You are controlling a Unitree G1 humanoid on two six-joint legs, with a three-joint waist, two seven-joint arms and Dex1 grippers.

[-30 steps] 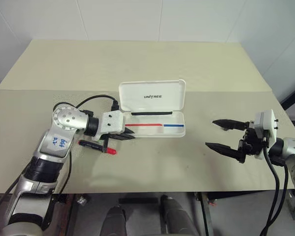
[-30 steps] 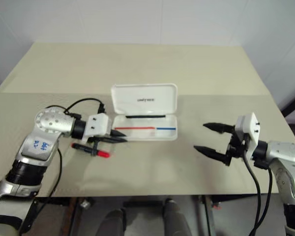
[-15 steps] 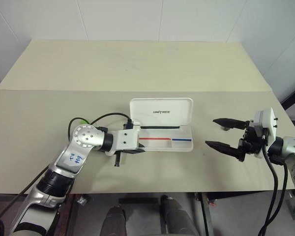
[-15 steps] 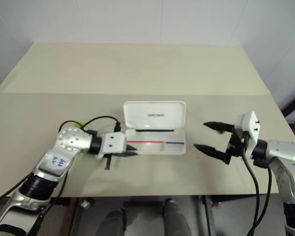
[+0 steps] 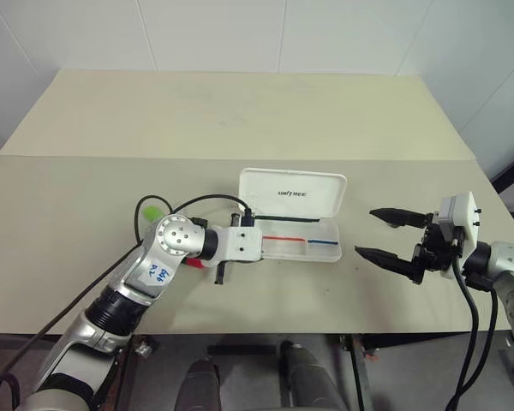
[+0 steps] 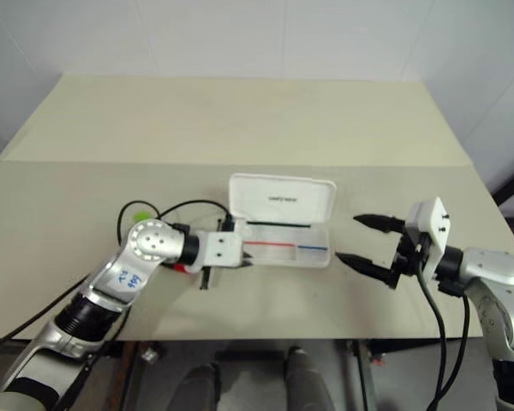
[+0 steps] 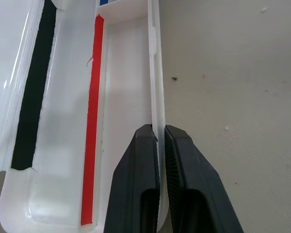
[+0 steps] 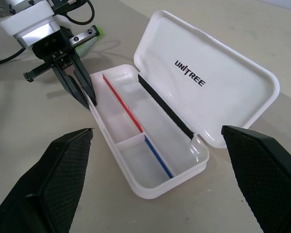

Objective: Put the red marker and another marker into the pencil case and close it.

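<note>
Now left claw (image 8: pixel 80 87) pinches pencil case (image 8: pixel 150 160) front wall; right claw (image 5: pixel 392 236) gapes wide, level, beside case.

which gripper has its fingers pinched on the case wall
The left gripper: its two black fingers are shut on the near wall of the open white pencil case. The right gripper stands wide open beside the case, touching nothing.

Left gripper (image 7: pixel 159 145) reaches forward and rightward, angled down — fingers (image 7: pixel 140 165) pinched nearly together. Right gripper (image 5: pixel 385 233) points leftward, about level — fingers (image 5: pixel 379 254) spread wide, holding nothing.
</note>
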